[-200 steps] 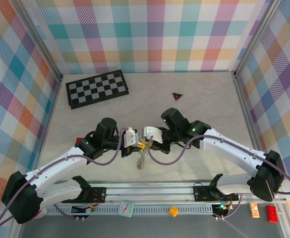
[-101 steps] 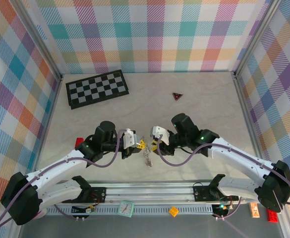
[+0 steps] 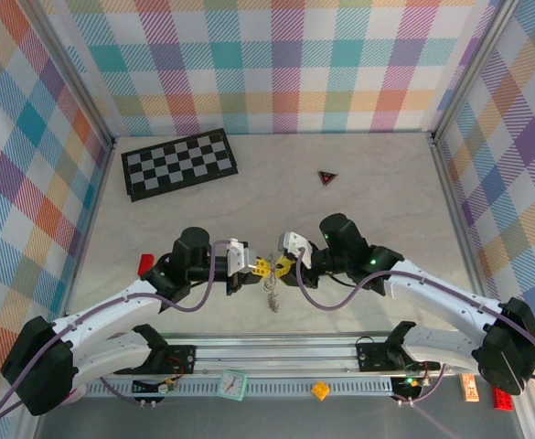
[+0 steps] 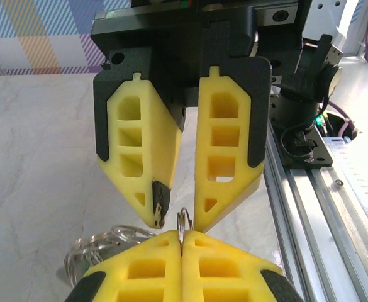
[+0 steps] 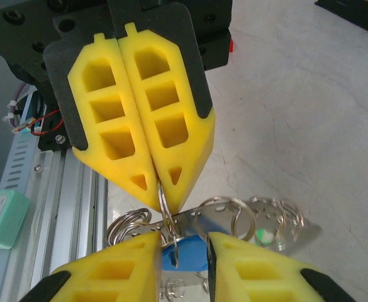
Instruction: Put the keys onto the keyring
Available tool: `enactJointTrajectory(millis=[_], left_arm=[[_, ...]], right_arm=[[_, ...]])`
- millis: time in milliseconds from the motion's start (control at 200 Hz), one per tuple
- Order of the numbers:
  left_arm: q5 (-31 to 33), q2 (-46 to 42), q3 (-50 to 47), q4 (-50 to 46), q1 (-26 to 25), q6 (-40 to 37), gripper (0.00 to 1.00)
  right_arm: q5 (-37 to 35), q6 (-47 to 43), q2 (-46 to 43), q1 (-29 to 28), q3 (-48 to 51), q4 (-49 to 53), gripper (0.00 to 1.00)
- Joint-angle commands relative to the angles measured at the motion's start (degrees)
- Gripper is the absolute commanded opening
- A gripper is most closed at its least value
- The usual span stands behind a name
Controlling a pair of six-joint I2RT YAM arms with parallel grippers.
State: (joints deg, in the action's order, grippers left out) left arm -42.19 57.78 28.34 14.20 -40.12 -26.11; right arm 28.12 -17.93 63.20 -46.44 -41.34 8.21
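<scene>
Our left gripper (image 4: 182,234) tight on a thin keyring loop (image 4: 179,220); right gripper (image 5: 184,242) slightly spread around the same loop.

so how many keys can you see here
2. The blue-headed key shows in the gap between the right fingers, by the thin ring pinched in the left fingers. The green-headed key hangs beside it. More may be hidden.

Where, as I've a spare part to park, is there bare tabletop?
Free: the far strip between the checkerboard and the dark triangle; the stretch from the triangle to the right wall; the left side between checkerboard and left arm. Crowded: near centre, where the left gripper and right gripper meet at the keyring.
</scene>
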Motion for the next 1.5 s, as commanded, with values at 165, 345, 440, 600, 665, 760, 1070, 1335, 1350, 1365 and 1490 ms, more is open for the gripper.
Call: enactJointTrajectory(millis=[165,345,440,600,665,760,1070,1335,1350,1365,1490], left_arm=[[-3.61,-0.40,-0.17,5.97,-0.49,1.49,0.00],[-3.81,-0.34,-0.20,6.33,-0.47,1.76,0.00],[-1.90,-0.62,0.35,4.31,-0.49,1.41,0.07],[1.68,-0.85,3.99,-7.50,-0.49,-4.15,0.18],[2.41,-0.36,5.50,-10.96,-0.49,-6.02,0.18],[2.73,0.41,7.34,-14.53,-0.49,-7.98,0.17],[1.86,2.85,10.59,-16.95,-0.49,-9.95,0.17],[1.00,3.90,12.31,-18.33,-0.49,-10.88,0.14],[0.98,3.86,12.35,-18.39,-0.49,-10.89,0.14],[0.90,3.87,12.41,-18.41,-0.49,-10.90,0.13],[0.41,4.07,12.70,-18.52,-0.49,-10.99,0.08]], right_arm=[[4.65,1.05,-0.40,0.38,1.00,-4.95,0.16],[5.28,0.35,-0.09,0.36,0.62,-4.83,0.01],[4.59,-1.63,-0.09,0.42,-0.56,-2.00,0.00],[1.92,-7.06,0.62,0.31,-5.10,7.60,0.00],[0.45,-9.41,1.61,0.12,-7.52,12.14,0.00],[-1.23,-12.51,2.94,-0.28,-10.83,17.54,0.00],[-5.41,-18.45,6.18,-2.46,-17.75,24.46,0.00],[-9.06,-20.89,8.16,-4.86,-20.70,26.98,0.00],[-9.19,-20.99,8.24,-4.96,-20.78,27.11,0.00],[-9.34,-21.00,8.33,-5.04,-20.87,27.19,0.00],[-8.81,-20.17,8.48,-5.40,-21.41,26.63,0.00]])
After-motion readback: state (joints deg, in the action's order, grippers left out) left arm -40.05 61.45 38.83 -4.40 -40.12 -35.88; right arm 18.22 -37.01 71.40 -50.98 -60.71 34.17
